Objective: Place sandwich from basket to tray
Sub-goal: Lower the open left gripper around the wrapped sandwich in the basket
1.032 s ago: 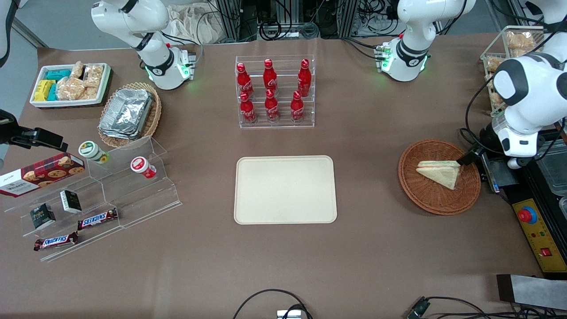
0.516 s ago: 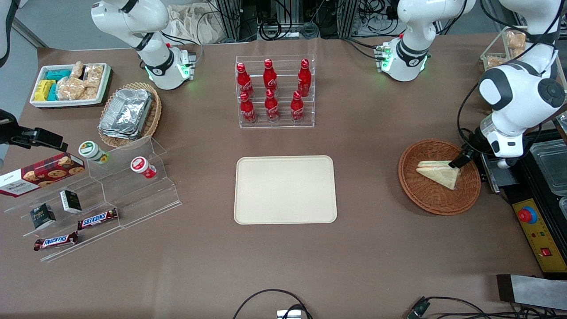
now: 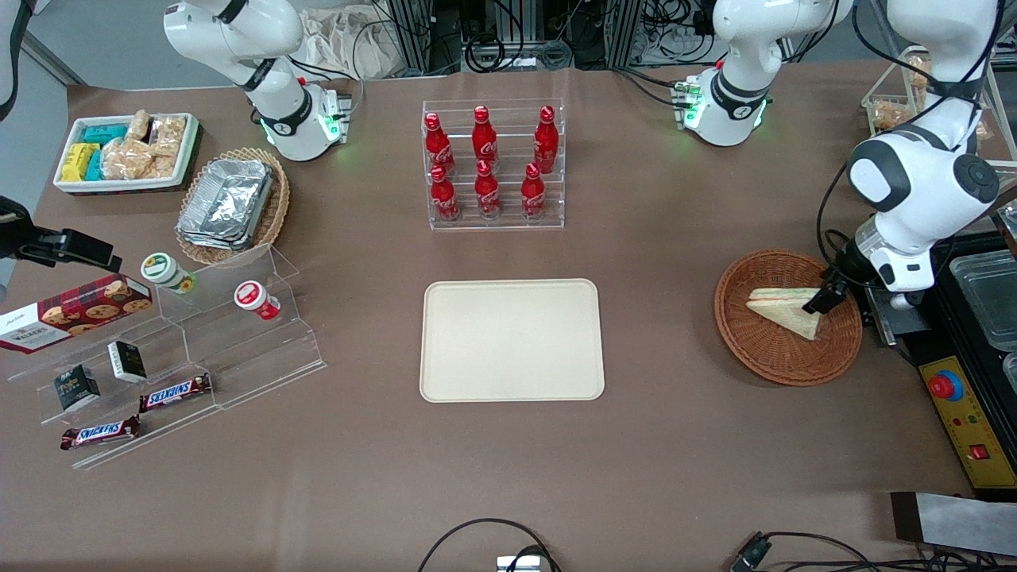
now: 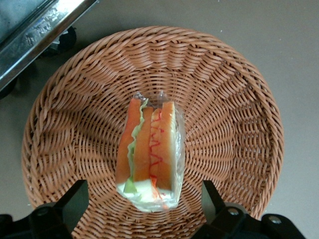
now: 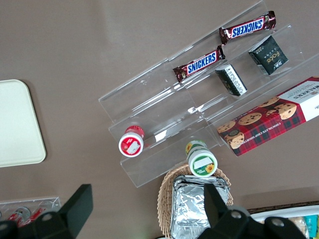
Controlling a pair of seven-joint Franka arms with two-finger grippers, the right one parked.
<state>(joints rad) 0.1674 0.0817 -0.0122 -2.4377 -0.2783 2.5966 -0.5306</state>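
Over the basket (image 4: 234, 99), the pincer (image 4: 144, 209) hangs wide open, gripping nothing, fingers (image 4: 75, 199) astride the sandwich (image 4: 149, 149) lying inside it. The tray (image 3: 512, 340) sits well apart, mid-table.

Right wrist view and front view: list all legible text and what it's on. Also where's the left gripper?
"SNICKERS": two bars
"foke", roughly: dark box
"WALKER'S", partly legible: cookie box
Coca-Cola script: red bottles, too small to read surely
Cup labels: unreadable
Gripper: open, over the sandwich in the basket
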